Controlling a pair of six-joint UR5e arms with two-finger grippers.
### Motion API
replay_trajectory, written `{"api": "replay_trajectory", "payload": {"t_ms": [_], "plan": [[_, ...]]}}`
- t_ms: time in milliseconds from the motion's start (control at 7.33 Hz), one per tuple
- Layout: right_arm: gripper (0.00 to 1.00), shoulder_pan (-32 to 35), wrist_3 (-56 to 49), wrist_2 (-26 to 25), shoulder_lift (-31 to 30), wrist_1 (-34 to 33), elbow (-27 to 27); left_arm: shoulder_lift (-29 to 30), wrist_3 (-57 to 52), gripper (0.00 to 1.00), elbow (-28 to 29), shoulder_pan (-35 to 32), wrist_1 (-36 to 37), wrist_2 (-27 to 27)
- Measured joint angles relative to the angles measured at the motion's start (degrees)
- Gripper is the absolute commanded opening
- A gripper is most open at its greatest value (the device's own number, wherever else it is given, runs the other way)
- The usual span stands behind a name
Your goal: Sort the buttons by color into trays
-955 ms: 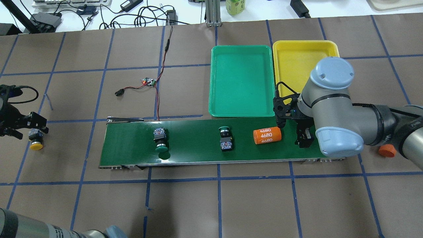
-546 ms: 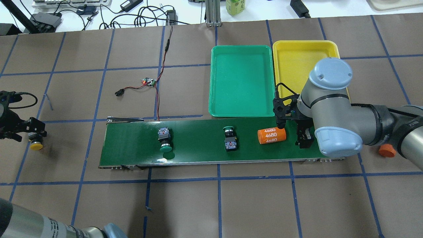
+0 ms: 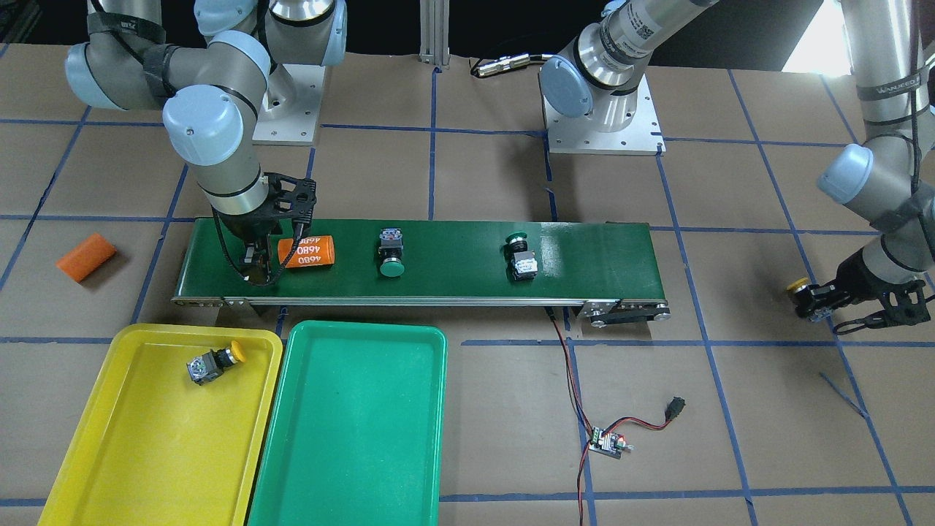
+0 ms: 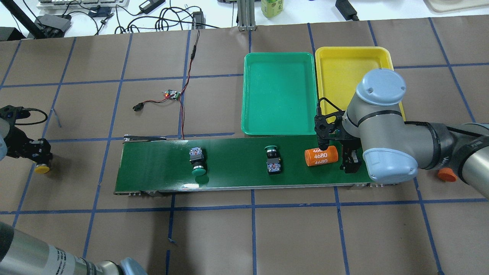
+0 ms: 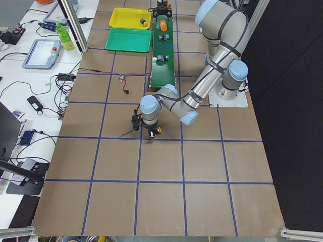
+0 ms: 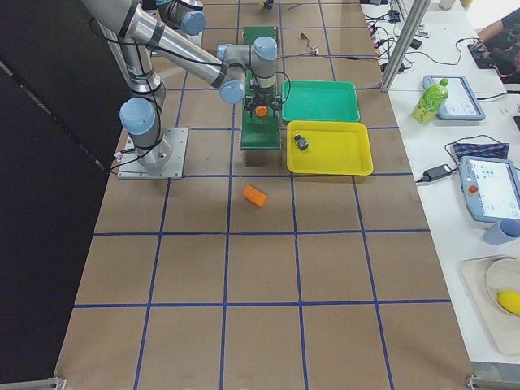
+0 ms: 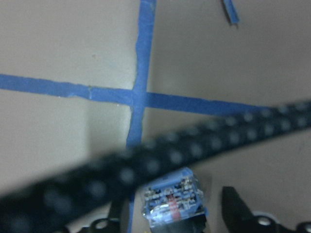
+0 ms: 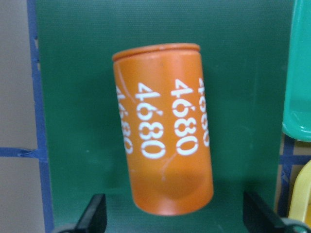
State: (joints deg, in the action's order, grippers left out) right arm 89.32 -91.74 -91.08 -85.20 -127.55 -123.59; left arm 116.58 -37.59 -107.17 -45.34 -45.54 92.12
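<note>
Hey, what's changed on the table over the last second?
The orange cylinder and both green buttons slid along the belt toward the right gripper. The left gripper moved in over the yellow button. Green tray, yellow tray and right gripper stayed put.

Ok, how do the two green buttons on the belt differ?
The green button next to the orange cylinder points its cap at the green tray; the other green button points its cap toward the robot and lies farther from that cylinder. Both lie sideways on the belt.

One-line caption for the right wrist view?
Orange 4680 cylinder lying on the green belt, at the mouth of the open right claw.
</note>
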Motion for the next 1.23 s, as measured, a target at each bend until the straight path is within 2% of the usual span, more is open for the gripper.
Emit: {"api": "replay_trajectory", "payload": {"t_ms": [273,546,955,1228], "plan": [[1.0,0.12,-0.05,-0.05,-0.16,-0.08,-0.36,-1.77,0.26,0.08,0.4,-0.92,-1.21,0.2],[1.0,0.16,-0.04,-0.04,-0.15,-0.17,-0.41,-7.2,1.4,0.08,0.52,-6.08,-5.07,0.46],[1.0,0.15,-0.1,0.02,-0.02,-0.24,-0.38,-17.29,8.92,0.08,0.02,-20.85,-17.65,-1.81],[1.0,0.08,-0.1,0.08,0.09,-0.24,-0.19,-20.7,21.38,0.08,-1.26,-32.46,-21.37,-5.16]]}}
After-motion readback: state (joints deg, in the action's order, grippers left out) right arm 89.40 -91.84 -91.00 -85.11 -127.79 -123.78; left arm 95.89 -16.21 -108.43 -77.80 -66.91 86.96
